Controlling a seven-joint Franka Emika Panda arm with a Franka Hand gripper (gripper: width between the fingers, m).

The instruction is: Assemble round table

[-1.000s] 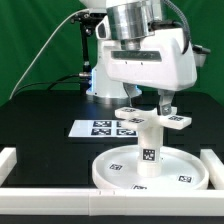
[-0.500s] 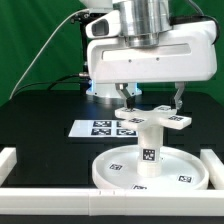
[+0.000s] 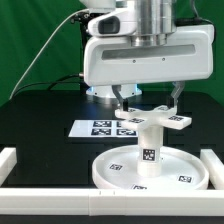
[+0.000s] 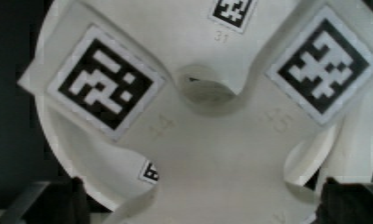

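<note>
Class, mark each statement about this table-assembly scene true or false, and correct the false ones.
1. The leg stands upright on the round disc. True.
2. The cross-shaped base lies flat on the black table. False: it sits on top of the leg.
3. The tool is shut on the base. False: its fingers stand apart, either side of the base.
4. The marker board lies behind the disc in the exterior view. True.

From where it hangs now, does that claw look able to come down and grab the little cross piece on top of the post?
Probably yes. The gripper hangs open right above the cross-shaped base, one finger on each side, and only the base lies between them. The base sits on the leg, which stands in the round disc.
</note>
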